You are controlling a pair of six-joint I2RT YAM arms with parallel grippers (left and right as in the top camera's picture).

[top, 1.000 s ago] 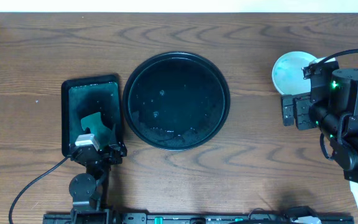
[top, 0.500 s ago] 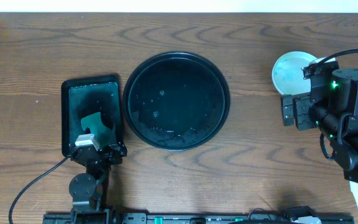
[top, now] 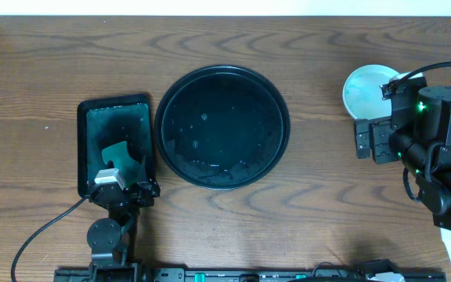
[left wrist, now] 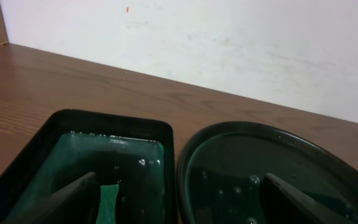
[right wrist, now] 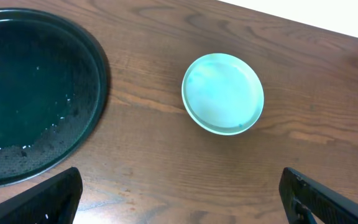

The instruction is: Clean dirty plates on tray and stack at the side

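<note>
A plate sits on the wood, well right of the tray [top: 221,125]. Right gripper [right wrist: 182,198] hangs above the table near it, jaws spread wide. Left gripper [left wrist: 182,196] is low over the small rectangular tray [left wrist: 107,122], also spread, with the green sponge [left wrist: 109,200] beside one finger.

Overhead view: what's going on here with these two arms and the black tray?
The round black tray is wet and holds nothing. A pale teal plate sits on the table beside it, near the right gripper, which is open and empty. The left gripper is open above the green sponge in the small rectangular tray. Cleaning looks finished.
</note>
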